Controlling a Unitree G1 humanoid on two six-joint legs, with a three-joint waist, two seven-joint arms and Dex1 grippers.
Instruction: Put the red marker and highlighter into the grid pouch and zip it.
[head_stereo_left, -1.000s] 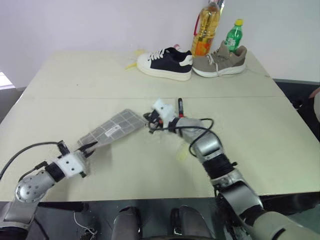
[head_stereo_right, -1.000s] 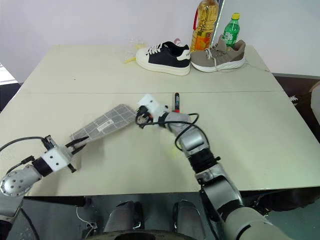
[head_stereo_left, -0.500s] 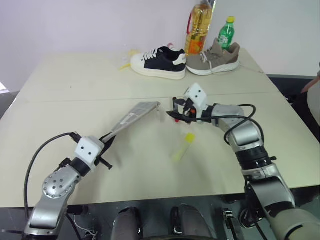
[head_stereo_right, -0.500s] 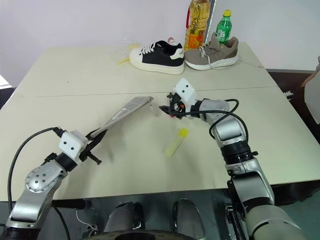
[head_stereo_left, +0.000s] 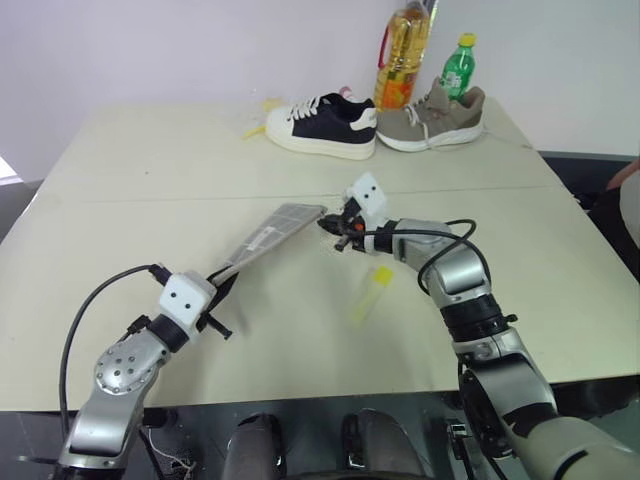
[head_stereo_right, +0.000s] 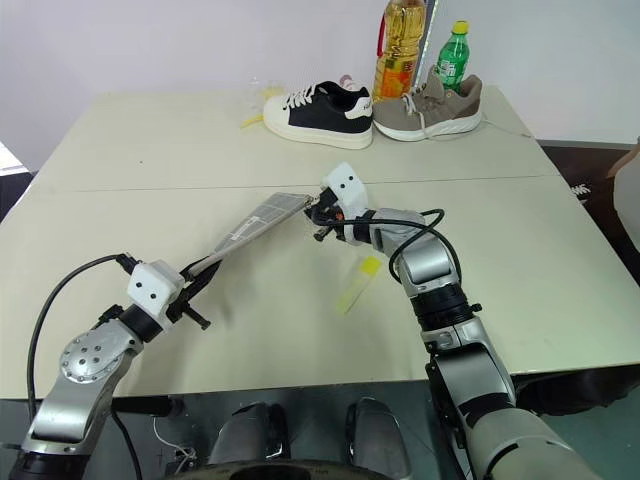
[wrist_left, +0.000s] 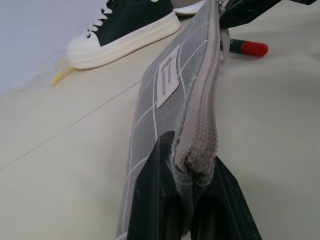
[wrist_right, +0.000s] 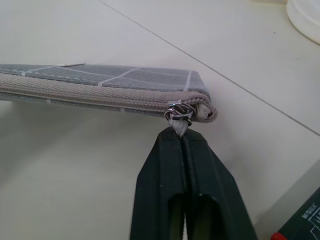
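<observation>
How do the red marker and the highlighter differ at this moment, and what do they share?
The red marker lies on the table just past the grid pouch's far end; the highlighter lies nearer the robot, farther from it. The red marker is red and black; the highlighter is pale yellow and thicker. Both lie outside the pouch, ungripped.

One grid pouch. One red marker. One highlighter. Two shoes: one black-and-white sneaker, one taupe sneaker. Two bottles: one yellow oil bottle, one green soda bottle. One table. Two grippers: left gripper, right gripper.
</observation>
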